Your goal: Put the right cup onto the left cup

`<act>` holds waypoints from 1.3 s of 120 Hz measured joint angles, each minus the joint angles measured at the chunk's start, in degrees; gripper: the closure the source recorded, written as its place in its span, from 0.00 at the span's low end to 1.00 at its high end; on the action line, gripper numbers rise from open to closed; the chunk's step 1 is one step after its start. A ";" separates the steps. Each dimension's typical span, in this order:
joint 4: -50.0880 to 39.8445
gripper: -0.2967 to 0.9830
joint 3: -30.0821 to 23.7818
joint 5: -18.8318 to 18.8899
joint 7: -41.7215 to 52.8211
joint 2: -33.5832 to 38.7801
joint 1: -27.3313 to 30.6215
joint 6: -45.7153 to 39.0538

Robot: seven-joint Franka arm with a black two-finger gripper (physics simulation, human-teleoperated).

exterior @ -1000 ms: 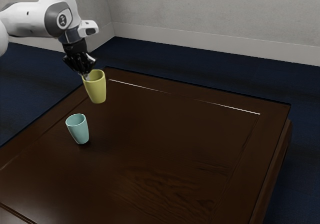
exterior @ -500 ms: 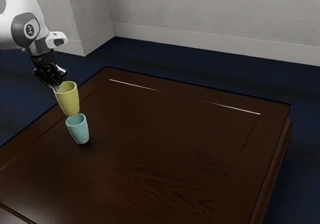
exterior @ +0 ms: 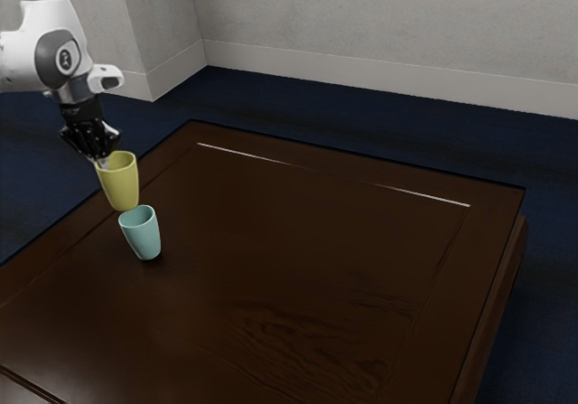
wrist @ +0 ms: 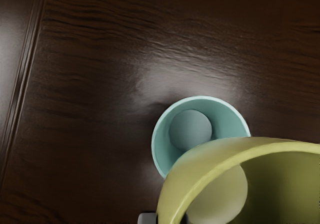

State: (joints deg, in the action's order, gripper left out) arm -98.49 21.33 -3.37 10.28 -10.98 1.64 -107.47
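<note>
My gripper (exterior: 103,162) is shut on the near-left rim of the yellow cup (exterior: 121,185) in the exterior view, holding it upright in the air. Below it and slightly to the exterior view's right, the teal cup (exterior: 142,234) stands upright on the table. From the wrist view, the rim of the yellow cup (wrist: 200,171) runs between the fingertips of the gripper (wrist: 169,219). It overlaps part of the teal cup (wrist: 167,134), whose open mouth and inner bottom are partly visible.
The dark wooden table (exterior: 298,268) extends toward the exterior view's right, with raised edge trim. Behind it are a blue floor (exterior: 361,142) and a grey wall (exterior: 379,15).
My hand has carried the yellow cup toward the exterior view's left and lower, bringing it near the teal cup; over the last half second it shifted only slightly. The teal cup has stayed put.
</note>
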 joint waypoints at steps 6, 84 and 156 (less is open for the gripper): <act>0.10 0.85 -0.08 -0.08 0.08 -0.90 0.02 0.00; 4.30 0.85 -0.47 -1.24 0.72 -6.64 1.24 0.23; 4.29 0.72 -2.24 -2.22 0.99 -9.72 2.08 -0.70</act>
State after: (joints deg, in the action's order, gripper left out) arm -94.20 19.09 -5.59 11.27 -20.71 3.73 -108.17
